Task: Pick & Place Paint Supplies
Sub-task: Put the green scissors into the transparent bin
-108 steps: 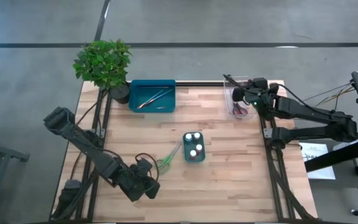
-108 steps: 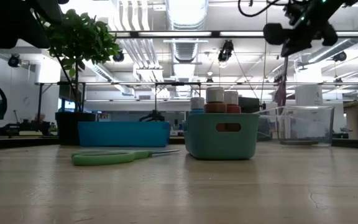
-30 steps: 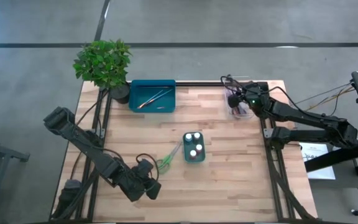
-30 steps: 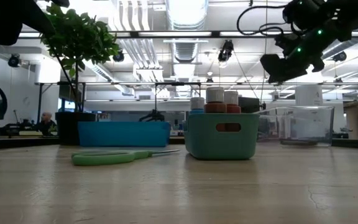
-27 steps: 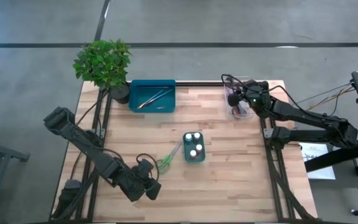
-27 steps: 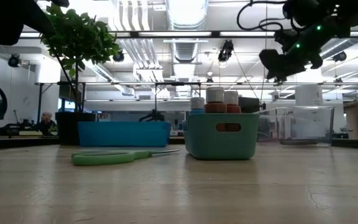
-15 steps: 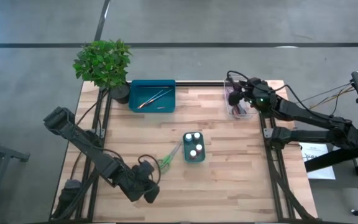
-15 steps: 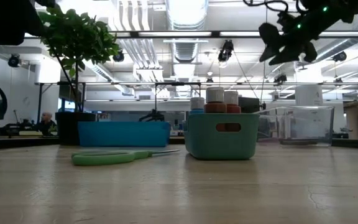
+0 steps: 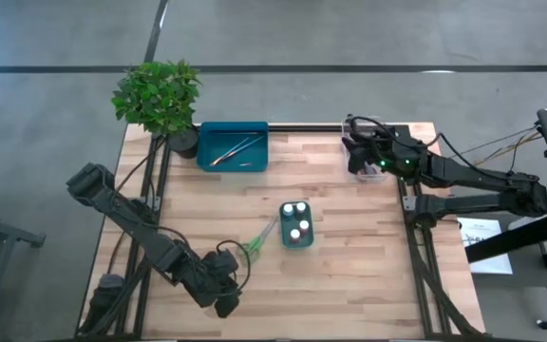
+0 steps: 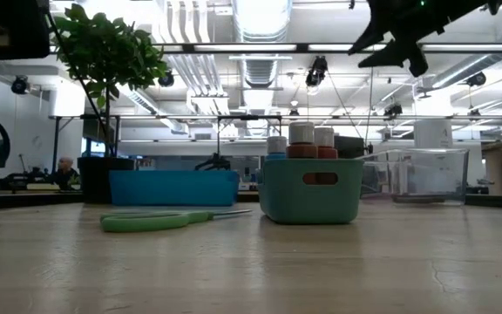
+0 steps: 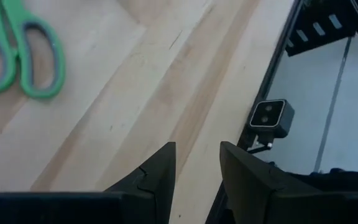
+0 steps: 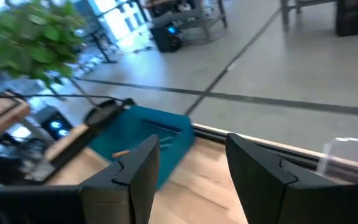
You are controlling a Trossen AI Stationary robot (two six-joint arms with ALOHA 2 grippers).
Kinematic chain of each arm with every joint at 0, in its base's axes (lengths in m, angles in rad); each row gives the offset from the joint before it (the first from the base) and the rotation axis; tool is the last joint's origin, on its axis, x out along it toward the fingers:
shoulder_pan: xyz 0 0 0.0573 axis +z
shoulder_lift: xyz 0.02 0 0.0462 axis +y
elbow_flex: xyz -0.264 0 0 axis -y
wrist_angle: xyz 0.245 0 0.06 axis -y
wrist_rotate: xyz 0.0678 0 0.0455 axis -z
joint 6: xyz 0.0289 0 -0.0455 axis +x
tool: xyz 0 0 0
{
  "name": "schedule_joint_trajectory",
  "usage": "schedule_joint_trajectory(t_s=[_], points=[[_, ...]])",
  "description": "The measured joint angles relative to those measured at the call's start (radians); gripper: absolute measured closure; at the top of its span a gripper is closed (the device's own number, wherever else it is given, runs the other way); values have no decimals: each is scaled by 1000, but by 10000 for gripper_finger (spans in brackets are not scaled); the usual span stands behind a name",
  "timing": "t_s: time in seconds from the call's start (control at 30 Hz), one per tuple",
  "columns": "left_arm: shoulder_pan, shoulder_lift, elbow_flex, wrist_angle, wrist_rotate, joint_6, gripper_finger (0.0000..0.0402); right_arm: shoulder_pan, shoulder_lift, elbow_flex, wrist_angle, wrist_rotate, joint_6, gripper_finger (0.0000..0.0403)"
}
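Right gripper [image 9: 352, 155] lifted off clear tray [image 9: 365, 169], fingers parted, empty. Left gripper [image 11: 195, 163] apart too, near one green scissors [image 9: 253, 250]. Four pots [image 9: 295, 219], two brushes [image 9: 234, 149].

Two dark fingers [image 12: 261, 180] stand apart, nothing between them. Beyond lies a teal tray [image 12: 151, 134] at ten o'clock, holding a brush [image 12: 121, 153].
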Motion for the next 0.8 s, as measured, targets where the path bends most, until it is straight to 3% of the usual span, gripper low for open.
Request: schedule_joint_trajectory(t_s=[0.33,0.67,0.8], points=[[76,0,85,-37,13,137,267,89,0,0,30,2,75,220],[163,0,157,-262,52,173,268,135,-1,0,73,2,134,220],[181,9,158,-402,52,120,268,144,-1,0,102,1,134,220]])
